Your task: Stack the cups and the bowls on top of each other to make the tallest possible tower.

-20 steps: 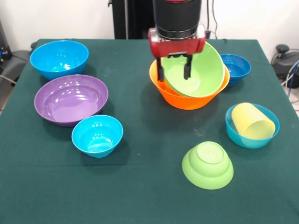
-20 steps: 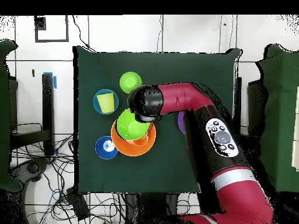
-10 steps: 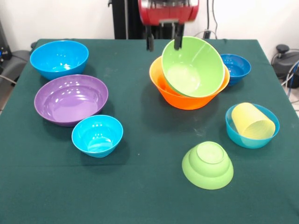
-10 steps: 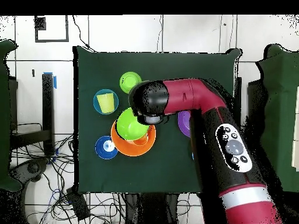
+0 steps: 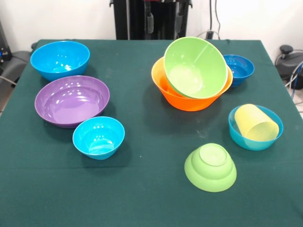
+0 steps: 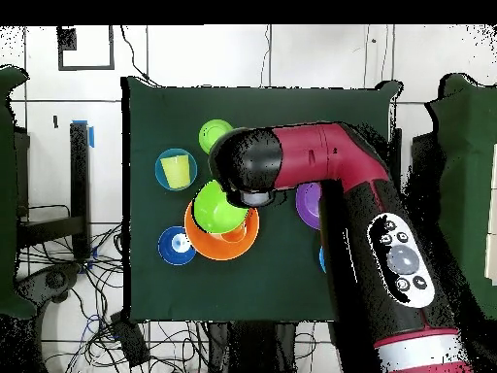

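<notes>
Nearest to the camera in the front view, a small lime green bowl lies upside down on the desk. A little further back on the right, a small light blue bowl holds the pale yellow cup, which lies on its side inside it with the open mouth turned toward the camera. On the left, at about the same depth, another small light blue bowl stands upright and empty. Behind it is the large purple bowl, and further back again the large blue bowl, both upright and apart from each other.

In the middle of the far part of the desk, the large lime green bowl rests inside the large orange bowl, but it is not seated flat: it is tilted, with its opening turned toward the camera and its far rim raised. A small dark blue bowl stands just beside this pair, on the right. I do not see an orange cup in either view.

The hand shows only as two dark fingertips at the top edge, set wide apart and holding nothing. It hangs above and a little to the left of the tilted green bowl. So, in my judgement, the next move depends on this: the green bowl lies below the hand and leans, and it should probably be seated level before anything is stacked on it.
</notes>
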{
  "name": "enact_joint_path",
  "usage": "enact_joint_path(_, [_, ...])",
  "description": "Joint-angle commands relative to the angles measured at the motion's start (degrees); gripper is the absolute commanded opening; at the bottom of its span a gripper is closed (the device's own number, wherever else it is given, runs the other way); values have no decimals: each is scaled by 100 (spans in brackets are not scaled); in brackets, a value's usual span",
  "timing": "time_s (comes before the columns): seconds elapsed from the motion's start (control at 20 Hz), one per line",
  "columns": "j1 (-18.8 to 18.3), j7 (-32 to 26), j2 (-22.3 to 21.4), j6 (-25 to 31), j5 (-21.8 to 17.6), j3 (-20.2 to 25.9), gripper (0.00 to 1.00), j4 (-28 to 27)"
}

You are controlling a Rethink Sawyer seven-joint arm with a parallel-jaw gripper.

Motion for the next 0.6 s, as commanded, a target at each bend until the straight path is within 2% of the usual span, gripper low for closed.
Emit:
enact_joint_path(0.05, [-171, -1565, 1041, -366, -654, 258, 100, 44])
enact_joint_path(0.3, [-225, -1550, 1152, -461, -816, 315, 100, 24])
enact_joint_path(0.6, [-269, -1436, 997, -500, -938, 436, 100, 191])
